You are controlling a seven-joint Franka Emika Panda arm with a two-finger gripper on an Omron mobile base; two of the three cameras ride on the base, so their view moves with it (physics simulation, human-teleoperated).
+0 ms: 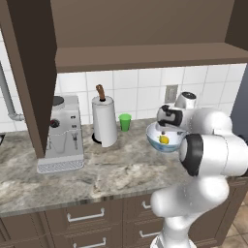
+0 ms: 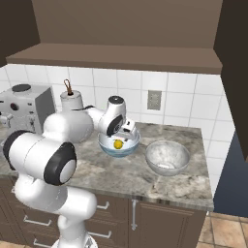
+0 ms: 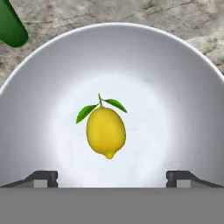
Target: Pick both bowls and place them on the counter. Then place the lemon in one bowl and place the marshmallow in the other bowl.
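end effector [image 3: 112, 177] hovers directly above the patterned bowl [image 2: 118, 145] on the desk [image 2: 111, 172], fingers spread, holding nothing. lemon [image 3: 106, 132] lies in the bowl's centre, long axis across the finger gap. marshmallow [image 2: 165, 166] appears to sit in the marbled bowl [image 2: 167, 157], beside it.

Marbled counter [image 2: 121, 177] carries: coffee machine [image 1: 62, 135], paper towel roll [image 1: 104, 121], green cup [image 1: 125, 122], patterned bowl [image 2: 118, 145], marbled bowl [image 2: 167, 157].

The lemon [image 3: 106, 131] lies loose in the bowl [image 3: 183, 87], claw [image 3: 112, 178] spread wide above it.
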